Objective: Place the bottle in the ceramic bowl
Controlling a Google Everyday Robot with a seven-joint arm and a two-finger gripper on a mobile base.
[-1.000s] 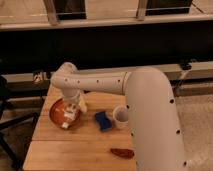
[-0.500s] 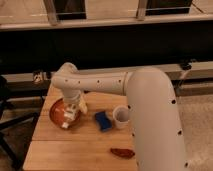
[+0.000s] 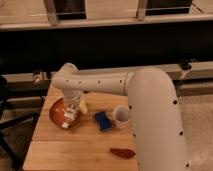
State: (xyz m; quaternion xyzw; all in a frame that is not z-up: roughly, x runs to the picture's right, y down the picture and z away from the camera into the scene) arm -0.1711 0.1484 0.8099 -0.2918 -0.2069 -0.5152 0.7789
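The ceramic bowl (image 3: pixel 56 113) is wide and shallow, orange-red inside, and sits at the left of the wooden table (image 3: pixel 80 150). The pale bottle (image 3: pixel 68 118) lies tilted over the bowl's right half, with its white end near the front rim. My gripper (image 3: pixel 74 108) hangs straight down over the bowl's right side, at the bottle's upper end. The arm hides the bowl's far right rim.
A white cup (image 3: pixel 121 116) stands right of the bowl. A blue object (image 3: pixel 103 120) lies between the bowl and the cup. A dark red object (image 3: pixel 122 152) lies near the table's front edge. A dark counter wall runs behind the table.
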